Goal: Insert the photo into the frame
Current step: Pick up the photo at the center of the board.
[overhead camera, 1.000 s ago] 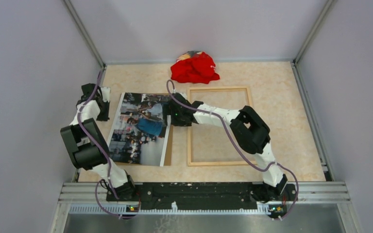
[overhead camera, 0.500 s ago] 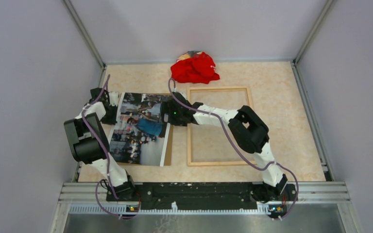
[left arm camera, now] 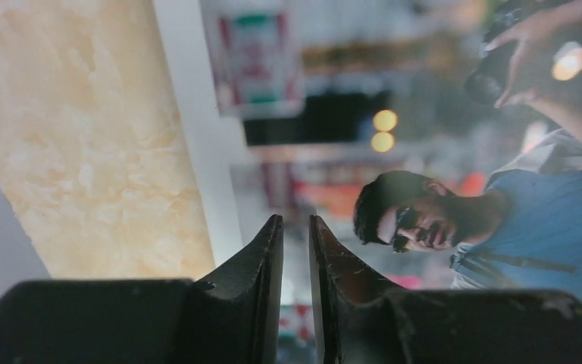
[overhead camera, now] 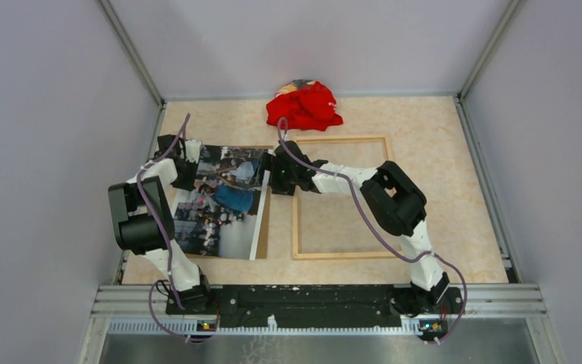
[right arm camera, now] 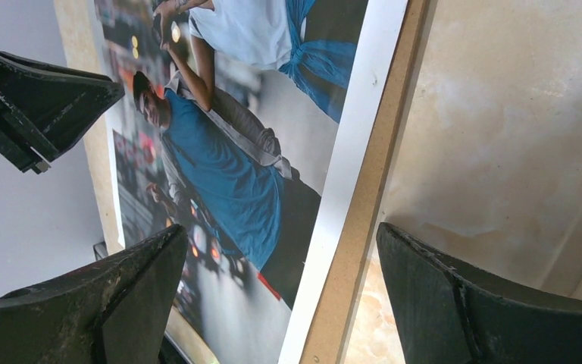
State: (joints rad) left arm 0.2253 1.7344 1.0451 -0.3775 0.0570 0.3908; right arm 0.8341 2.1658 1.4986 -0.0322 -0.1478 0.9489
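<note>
Lying left of centre overhead, the photo (overhead camera: 220,201) covers most of a brown backing board (right arm camera: 375,189), beside the frame (overhead camera: 341,139), which the right arm (overhead camera: 348,176) partly hides. The right claw (right arm camera: 282,233) gapes across the print's edge. The left claw (left arm camera: 295,221) is nearly closed, and its grip is unclear.

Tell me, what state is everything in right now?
frame: empty, lying flat.
backing board: flat, mostly covered.
photo: lying on the backing board, not framed.
red cloth: crumpled.
left gripper: jaws narrowly apart, holding nothing.
right gripper: wide open, straddling the photo's right edge.
</note>
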